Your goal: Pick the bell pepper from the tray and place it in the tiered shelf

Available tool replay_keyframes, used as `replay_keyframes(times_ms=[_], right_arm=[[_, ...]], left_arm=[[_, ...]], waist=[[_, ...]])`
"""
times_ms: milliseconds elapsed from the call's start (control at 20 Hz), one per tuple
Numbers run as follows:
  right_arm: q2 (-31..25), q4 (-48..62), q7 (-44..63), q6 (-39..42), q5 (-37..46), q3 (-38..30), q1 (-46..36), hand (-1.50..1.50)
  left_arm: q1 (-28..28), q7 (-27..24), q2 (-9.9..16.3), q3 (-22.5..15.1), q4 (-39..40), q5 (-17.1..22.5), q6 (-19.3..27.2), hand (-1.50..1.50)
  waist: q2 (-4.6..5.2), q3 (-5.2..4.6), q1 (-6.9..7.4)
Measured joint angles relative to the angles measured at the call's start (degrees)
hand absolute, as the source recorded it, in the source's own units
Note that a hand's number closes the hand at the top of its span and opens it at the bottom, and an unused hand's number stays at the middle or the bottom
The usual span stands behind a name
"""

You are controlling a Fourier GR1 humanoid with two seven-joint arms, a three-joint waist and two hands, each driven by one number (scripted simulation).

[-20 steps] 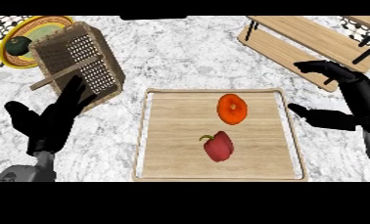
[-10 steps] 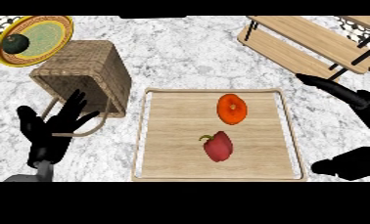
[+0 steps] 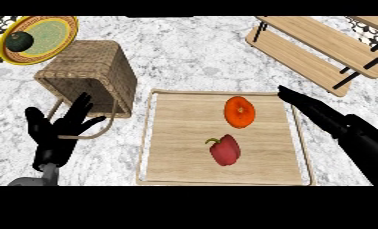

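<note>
Beyond the view's right edge, tiered shelf (image 3: 317,53) partly cut off.

Red pepper (image 3: 224,150) and orange fruit (image 3: 239,111) on pale wood tray (image 3: 173,123); tan woven basket (image 3: 96,73); yellow-green plate (image 3: 46,33), red-rimmed; grey-white marbled tabletop (image 3: 192,58); light wood shelf (image 3: 310,53), black struts; black hands.

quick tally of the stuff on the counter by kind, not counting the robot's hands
Produce: 3 – red bell pepper, orange round fruit, dark green one on the plate
Containers: 3 – tray, wicker basket, plate
Furniture: 1 – tiered shelf
Total: 7
</note>
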Motion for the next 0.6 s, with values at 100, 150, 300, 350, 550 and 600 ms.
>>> replay_keyframes(times_ms=[100, 150, 300, 350, 550, 600], right_arm=[[1.9, -1.9, 7.0, -1.3, 3.3, 2.8, -2.9, -1.5], [2.7, -2.3, 10.1, -1.5, 5.2, 4.1, -4.4, -1.5], [6.2, -2.0, 18.3, -1.5, 10.1, 8.1, -8.3, -1.5], [7.6, -1.1, 20.2, -1.4, 11.7, 9.5, -9.2, -1.5], [13.3, 1.4, 28.1, 0.6, 16.9, 15.1, -13.3, -1.5], [14.5, 0.7, 30.0, 1.0, 18.4, 16.8, -13.5, -1.5]], left_arm=[[-0.9, 0.8, -0.2, -0.1, 0.3, -0.4, 0.1, 0.0], [-1.4, 1.2, -0.3, -0.1, 0.5, -0.5, 0.1, 0.0], [-1.4, 1.8, -1.0, -0.4, -0.2, -1.3, 0.7, 0.0], [-1.5, 1.5, -1.4, -0.4, 0.1, -1.7, 1.0, 0.0], [-1.7, 1.3, -1.5, 0.3, 0.6, -1.8, 0.0, 0.0], [-1.8, 1.8, -1.9, 0.3, 0.3, -2.0, 0.4, 0.0]], waist=[[0.08, -0.04, 0.28], [0.12, -0.07, 0.4], [0.19, -0.12, 0.68], [0.19, -0.07, 0.73], [0.23, -0.08, 0.77], [0.22, -0.06, 0.69]])
